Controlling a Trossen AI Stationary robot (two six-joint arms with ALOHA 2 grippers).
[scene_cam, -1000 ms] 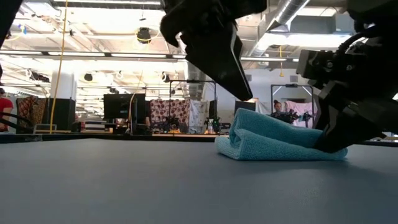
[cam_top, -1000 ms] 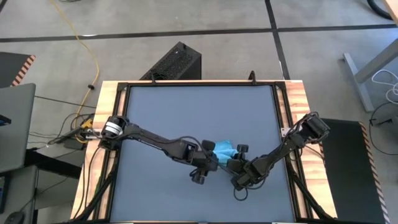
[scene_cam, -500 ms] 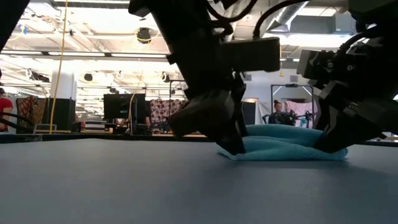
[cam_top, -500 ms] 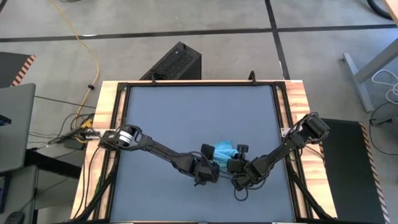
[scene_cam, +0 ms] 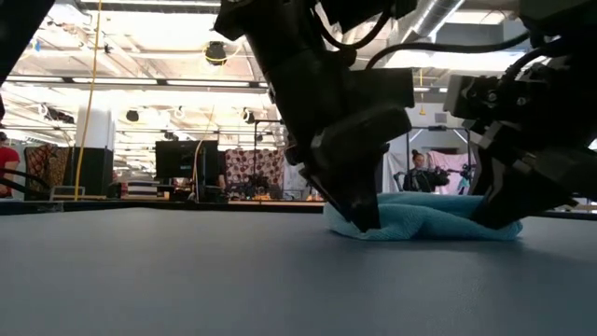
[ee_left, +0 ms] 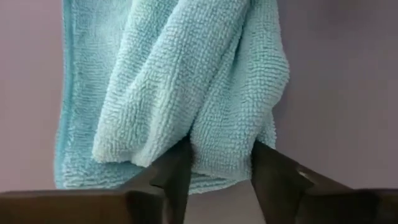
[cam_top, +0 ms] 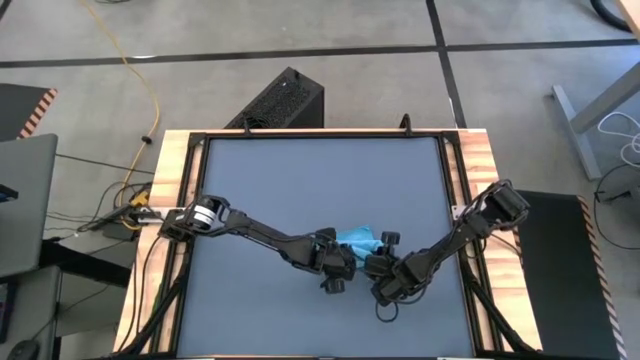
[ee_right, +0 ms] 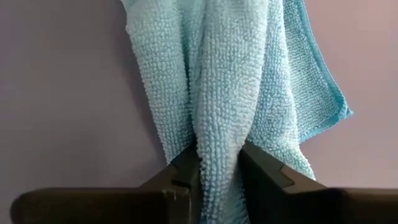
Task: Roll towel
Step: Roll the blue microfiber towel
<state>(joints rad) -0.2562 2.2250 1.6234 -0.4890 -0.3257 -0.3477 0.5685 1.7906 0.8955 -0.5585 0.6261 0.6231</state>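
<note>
The sky-blue towel (cam_top: 358,240) lies bunched in loose folds on the dark grey tabletop (cam_top: 300,190), a little right of middle and toward the near edge. My left gripper (cam_top: 338,262) stands at its near left end, and in the left wrist view (ee_left: 219,155) its fingers close around a thick fold. My right gripper (cam_top: 383,268) is at the towel's near right end, shut on another fold (ee_right: 217,155). In the low view the towel (scene_cam: 429,215) rests flat on the table between both grippers. My left gripper has a thick, several-layered fold (ee_left: 217,134) at the towel's near left end between its two fingers (ee_left: 177,174). It comes slanting down from the near left. The towel stays lying on the table. My right gripper pinches a narrow raised fold (ee_right: 217,124) at the towel's near right end between its two fingers (ee_right: 261,168). It slants down from the near right. The fold holds several layers, and the rest of the towel lies slack on the table.
Bare tabletop stretches to the far and left sides. A wooden frame (cam_top: 170,200) borders the table. A black box (cam_top: 282,100) stands on the floor beyond the far edge. In the low view, people and racks (scene_cam: 252,173) show far off in the room.
My left gripper has come down from above the towel onto its near left end, rolling about its own axis, and now has a fold between its fingers. The towel's raised top fold has sunk lower. My right gripper has kept its hold.
</note>
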